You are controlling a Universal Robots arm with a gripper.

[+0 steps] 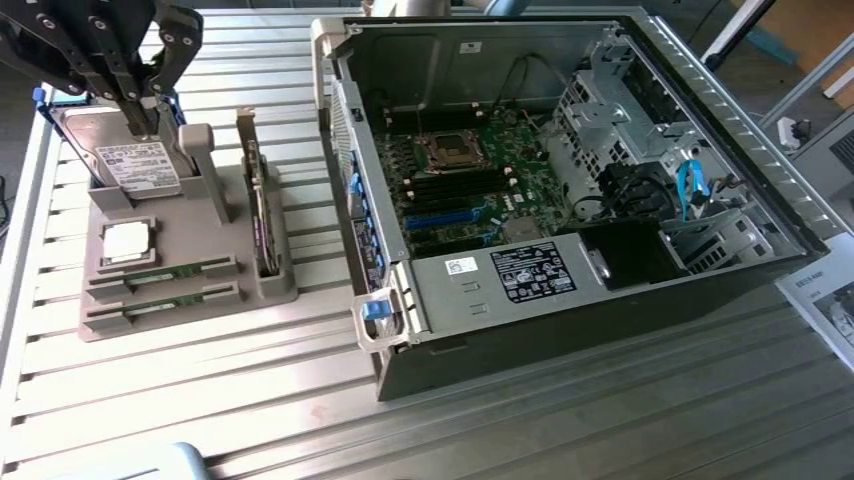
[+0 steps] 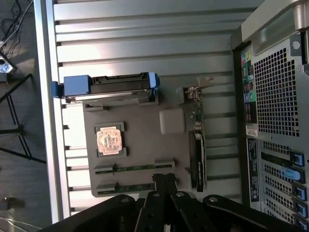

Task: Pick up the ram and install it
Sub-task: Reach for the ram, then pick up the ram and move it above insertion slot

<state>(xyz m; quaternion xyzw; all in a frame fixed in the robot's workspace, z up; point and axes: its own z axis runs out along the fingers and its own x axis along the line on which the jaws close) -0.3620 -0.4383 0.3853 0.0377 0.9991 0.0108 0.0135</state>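
Two ram sticks, thin green boards, lie in slots of a grey holder [image 1: 160, 235]: one ram stick [image 1: 167, 275] [image 2: 137, 168] and a second ram stick [image 1: 167, 310] [image 2: 133, 186] beside it. My gripper [image 1: 140, 125] [image 2: 164, 180] hangs well above the holder, its dark fingers pressed together with nothing between them. In the wrist view its fingertips lie over the end of the ram slots. The open computer case [image 1: 561, 180] lies on its side at the exterior view's right, its motherboard [image 1: 467, 175] exposed.
The holder also carries a silver hard drive [image 1: 134, 160] [image 2: 111, 89] with blue brackets, a square processor [image 1: 127, 240] [image 2: 110, 140] and an upright expansion card [image 1: 260, 220] [image 2: 198, 145]. Everything rests on a ribbed metal table [image 1: 267, 400]. A paper [image 1: 827, 300] lies at the exterior view's right edge.
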